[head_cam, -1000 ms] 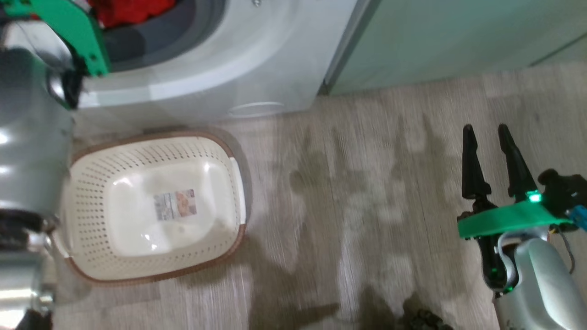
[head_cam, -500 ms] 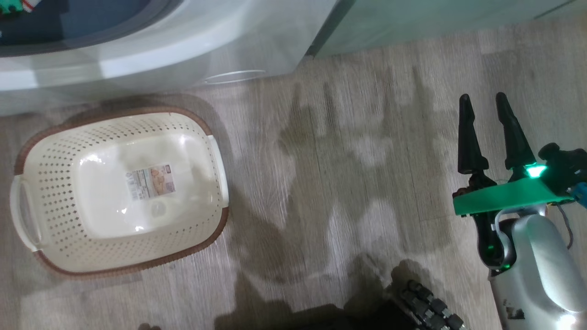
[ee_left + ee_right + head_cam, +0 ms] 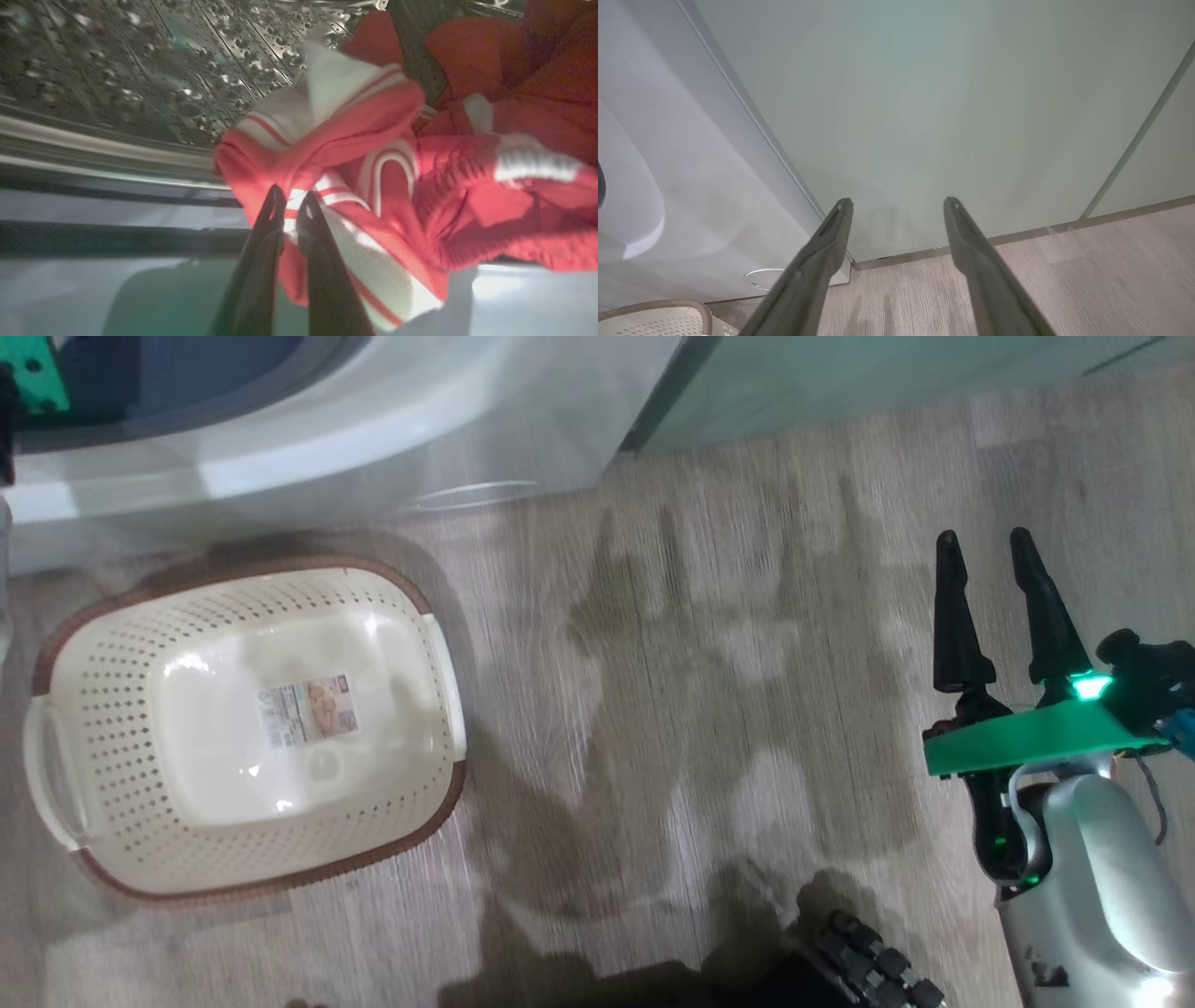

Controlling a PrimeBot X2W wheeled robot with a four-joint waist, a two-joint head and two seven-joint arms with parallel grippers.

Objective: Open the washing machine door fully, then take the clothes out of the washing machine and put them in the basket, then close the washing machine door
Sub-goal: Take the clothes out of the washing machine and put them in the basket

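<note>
Forearm, right: pale shell rising from the lower right corner of the head view, with a green bracket across the wrist and a small green lamp lit on it. It is raised over the wood-look floor (image 3: pixel 700 663) and well apart from the laundry

Right gripper (image 3: pixel 983 538): two long dark fingers point up the head view toward the pale green cabinet (image 3: pixel 887 383). The jaws are spread wide, with nothing between them and nothing touched

Basket (image 3: pixel 121 709): cream, with perforated walls and a brown rim. It stands on the floor just in front of the washing machine (image 3: pixel 373 429), and a label sticker shows on its bare bottom

Washing machine: white front with a grey ring at the upper left of the head view, standing just beside the cabinet

Left gripper (image 3: pixel 290 200): reached into the washer's mouth, pointing at the perforated steel drum (image 3: pixel 140 60). The fingers are drawn almost together, pinching a red-and-white striped fold of the clothes (image 3: pixel 420 186)

Clothes: red with white stripes and panels, heaped in the drum, with one end hanging over its front lip beside the clamped fingers
</note>
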